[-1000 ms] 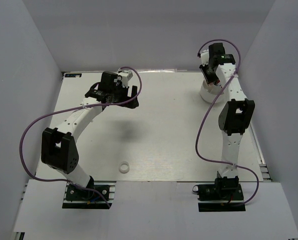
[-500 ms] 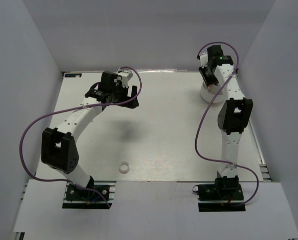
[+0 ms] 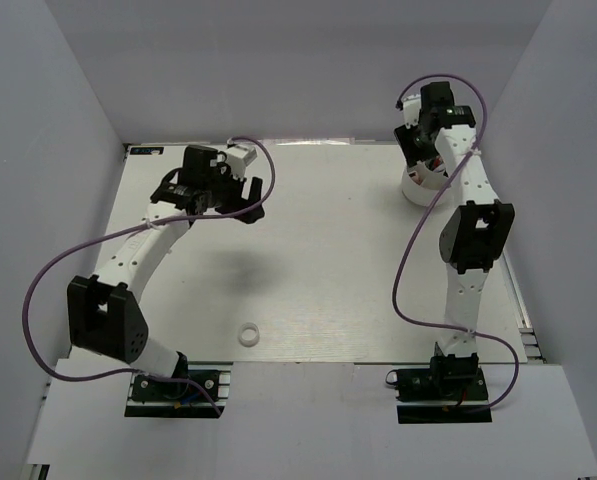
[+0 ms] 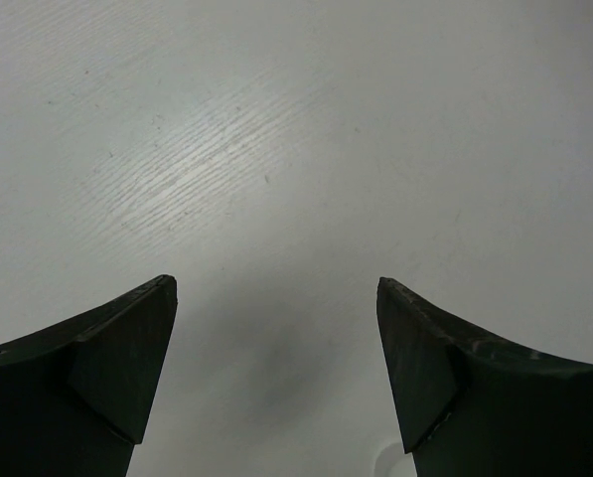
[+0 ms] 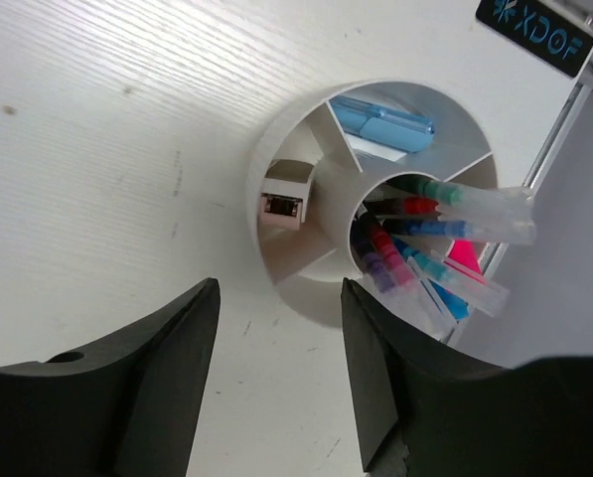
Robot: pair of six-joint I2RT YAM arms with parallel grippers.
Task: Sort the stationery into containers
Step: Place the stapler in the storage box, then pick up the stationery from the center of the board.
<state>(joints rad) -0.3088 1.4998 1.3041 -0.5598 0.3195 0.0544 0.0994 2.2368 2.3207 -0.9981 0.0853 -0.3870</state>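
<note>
The round white container point(image 5: 276, 149) with inner dividers stands at the table's back right point(image 3: 414, 190). Its middle cup holds several coloured pens point(image 5: 415, 243). One outer section holds a light-blue tube point(image 5: 380, 117), another a small white-and-pink block point(image 5: 284, 194). My right gripper point(image 5: 279, 288) hovers just above and beside the container point(image 3: 420, 160), open, with only bare table between its fingers. A small white tape ring point(image 3: 247, 335) lies near the front edge. My left gripper point(image 4: 276, 288) hangs open over bare table at the back left point(image 3: 213, 205), holding nothing.
Grey walls enclose the table on the left, back and right. The container sits close to the right wall, next to a metal rail point(image 5: 554, 139). Purple cables loop off both arms. The table's front edge point(image 3: 308, 362) runs just past the tape ring.
My left arm has swung to the left, carrying its open gripper with it. My right wrist has shifted slightly toward the back wall above the container.
</note>
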